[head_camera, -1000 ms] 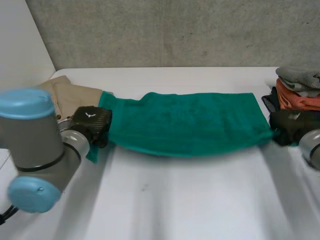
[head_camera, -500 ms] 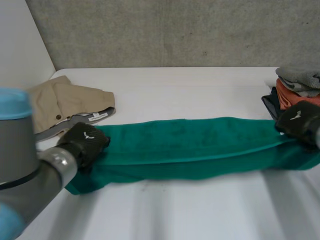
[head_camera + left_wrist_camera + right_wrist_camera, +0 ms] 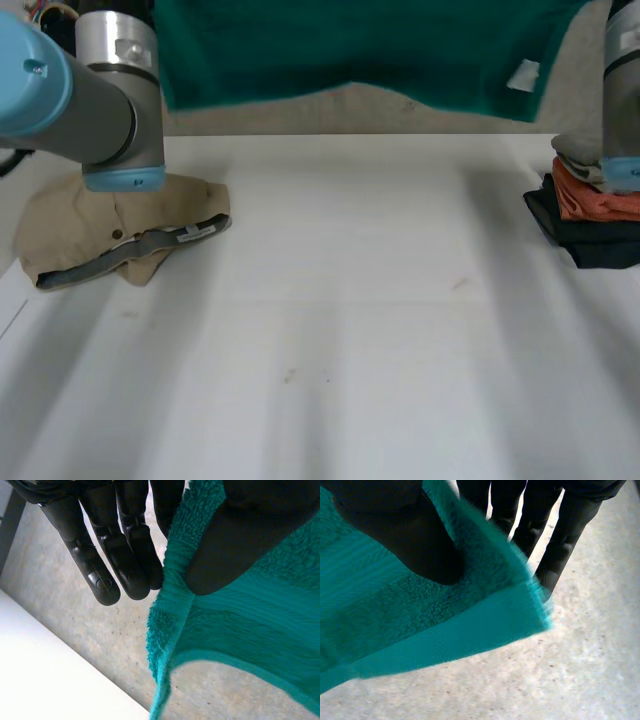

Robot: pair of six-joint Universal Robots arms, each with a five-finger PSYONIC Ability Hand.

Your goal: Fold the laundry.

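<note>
**Green towel held up in the air by both hands**

Head view: a green terry towel [image 3: 350, 50] hangs stretched wide, high above the white table [image 3: 350, 300] and not touching it. Its upper part is cut off by the edge of the view. A small white label [image 3: 523, 75] hangs near its lower corner on the robot's right side. The left arm [image 3: 110, 90] and the right arm [image 3: 622, 90] rise at the two ends of the towel. A crumpled beige garment with a grey waistband [image 3: 120, 235] lies on the table under the left arm. A stack of folded grey, orange and black clothes [image 3: 595, 200] sits at the table's right edge, partly behind the right arm. A rough grey wall [image 3: 300, 118] stands behind.

Left wrist view: the left hand [image 3: 245, 535] pinches a hemmed edge of the towel, thumb on the looped pile. Its straight fingers [image 3: 125, 555] are partly hidden behind the cloth.

Right wrist view: the right hand [image 3: 410, 535] pinches the towel near a corner with a flat woven border. The thumb presses on top, and the fingers [image 3: 565, 535] are behind the cloth.
</note>
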